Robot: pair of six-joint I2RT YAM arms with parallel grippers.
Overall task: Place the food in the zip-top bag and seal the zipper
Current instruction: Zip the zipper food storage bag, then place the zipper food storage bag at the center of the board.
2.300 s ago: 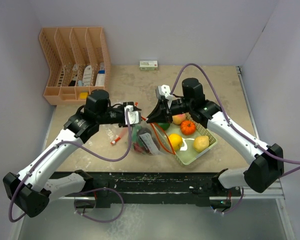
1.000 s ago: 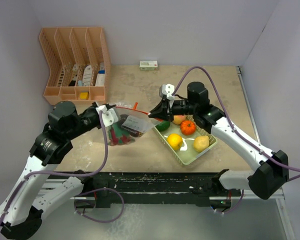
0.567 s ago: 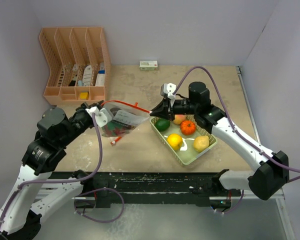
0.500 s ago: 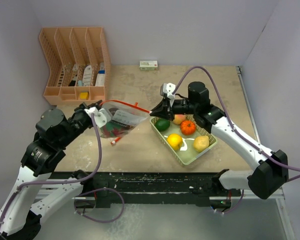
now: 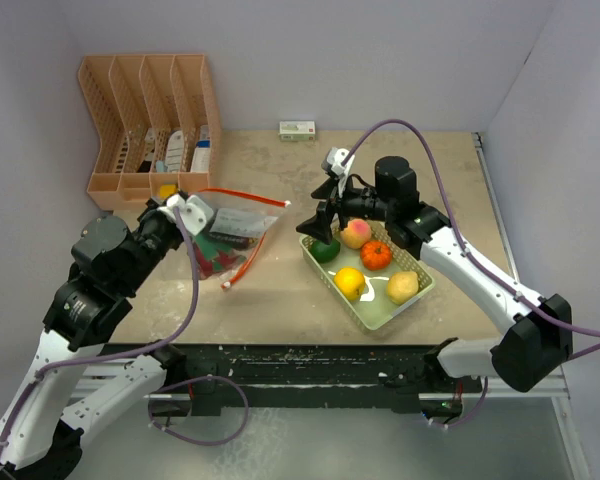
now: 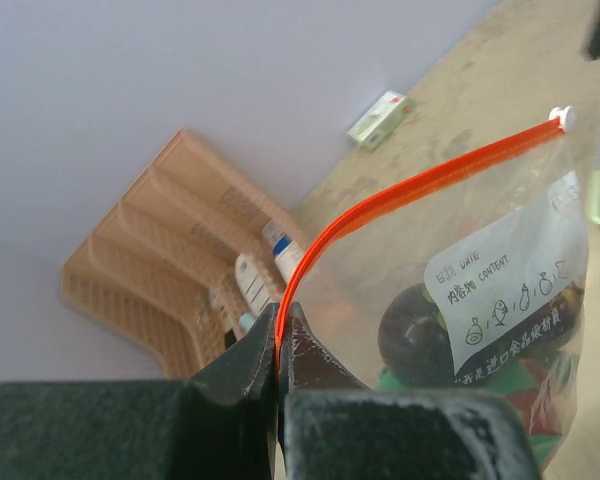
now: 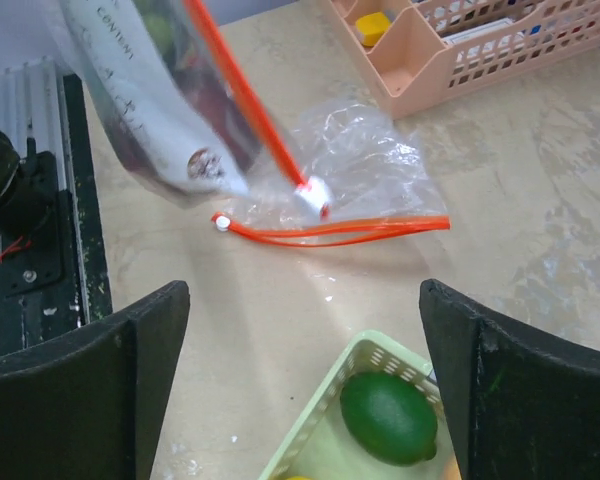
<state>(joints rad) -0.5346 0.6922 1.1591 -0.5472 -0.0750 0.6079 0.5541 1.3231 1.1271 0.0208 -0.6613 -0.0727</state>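
Note:
My left gripper [image 5: 187,208] [image 6: 278,328] is shut on the orange-red zipper [image 6: 400,190] of the zip-top bag [image 5: 228,232], which hangs from it above the table. The zipper's white slider [image 6: 560,117] is at the free far end. Inside the bag are a dark purple fruit [image 6: 414,335] and red and green pieces [image 5: 215,260]. My right gripper [image 5: 325,222] [image 7: 302,310] stands open and empty over the back left corner of the pale green tray [image 7: 305,435], apart from the bag. The tray holds more food: a green lime [image 7: 388,417], a peach [image 5: 355,234], an orange-red one [image 5: 376,255] and two yellow ones [image 5: 350,283].
A second clear bag [image 7: 365,165] with an orange strip [image 7: 330,231] lies flat on the table under the hanging one. A peach-coloured file organizer [image 5: 150,125] stands at the back left. A small box [image 5: 297,130] sits by the back wall.
My right gripper has let go of the zipper's end and opened wide. The bag now hangs from the left gripper alone, which has drawn it slightly up and left.

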